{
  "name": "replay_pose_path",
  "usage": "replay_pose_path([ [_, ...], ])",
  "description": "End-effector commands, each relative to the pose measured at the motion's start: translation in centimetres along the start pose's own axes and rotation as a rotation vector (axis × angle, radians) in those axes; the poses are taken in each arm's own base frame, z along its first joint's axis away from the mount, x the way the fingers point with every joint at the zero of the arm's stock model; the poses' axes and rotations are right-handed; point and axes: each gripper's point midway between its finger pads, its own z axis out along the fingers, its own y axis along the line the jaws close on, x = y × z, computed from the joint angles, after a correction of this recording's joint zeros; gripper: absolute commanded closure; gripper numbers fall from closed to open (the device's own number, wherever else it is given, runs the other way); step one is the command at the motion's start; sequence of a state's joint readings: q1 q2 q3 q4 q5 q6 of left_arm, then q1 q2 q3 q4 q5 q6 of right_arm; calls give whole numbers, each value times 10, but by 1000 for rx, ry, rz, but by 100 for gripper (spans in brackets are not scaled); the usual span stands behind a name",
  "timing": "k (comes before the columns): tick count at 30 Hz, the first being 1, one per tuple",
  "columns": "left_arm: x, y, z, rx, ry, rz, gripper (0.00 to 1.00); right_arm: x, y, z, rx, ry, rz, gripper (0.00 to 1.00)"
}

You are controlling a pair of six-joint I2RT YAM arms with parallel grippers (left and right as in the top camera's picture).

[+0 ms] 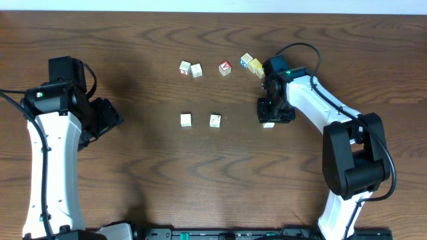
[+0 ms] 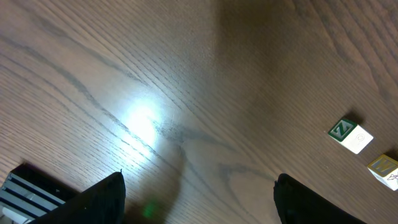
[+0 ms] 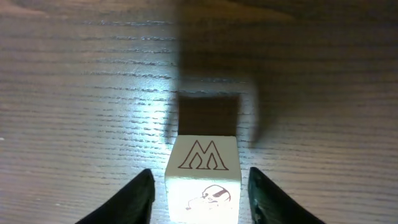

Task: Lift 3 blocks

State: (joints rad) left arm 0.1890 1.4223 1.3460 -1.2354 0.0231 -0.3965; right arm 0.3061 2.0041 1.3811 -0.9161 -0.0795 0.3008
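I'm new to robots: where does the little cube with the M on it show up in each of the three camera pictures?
Overhead: the M cube sits right of centre, half hidden under the right gripper.
Left wrist: not in it.
Right wrist: the M cube is at bottom centre, between the open fingers, touching neither.
Shared landmark: the dark wood-grain table, seen in all three.

Three whitish-cream cubes rest flat in a loose row. The left block [image 1: 185, 120] and the middle block [image 1: 215, 120] lie near each other, with faint marks on top. The right block [image 3: 202, 168] (a small drawing on top, a brown M on a side face) sits farther off, between the right gripper's [image 3: 202, 190] fingers, with a slim gap on either side.
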Motion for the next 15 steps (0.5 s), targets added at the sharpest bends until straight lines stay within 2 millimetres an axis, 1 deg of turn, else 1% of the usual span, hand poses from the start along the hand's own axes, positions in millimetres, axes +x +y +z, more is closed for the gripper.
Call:
replay_pose_path([
  [1,-3,1,-5,0,-16,-13,23,3,7,4,-4,17,-22,51],
  [5,-4,1,-5,0,-17,-13,23,-2,9,-5,-4,10,-24,49],
  [7,-4,1,-5,0,-17,-13,23,-5,10,-13,0,5,-25,49],
  [9,-3,1,-5,0,-16,-13,23,-10,12,-23,-1,-1,-41,48],
  [12,-3,1,-5,0,-16,-13,23,-19,18,-46,-7,-16,-49,48],
  [13,-4,1,-5,0,-17,-13,23,-21,21,-52,-15,-21,-52,47],
  [15,-3,1,-5,0,-16,-13,23,-26,38,-67,-74,-35,-68,46],
])
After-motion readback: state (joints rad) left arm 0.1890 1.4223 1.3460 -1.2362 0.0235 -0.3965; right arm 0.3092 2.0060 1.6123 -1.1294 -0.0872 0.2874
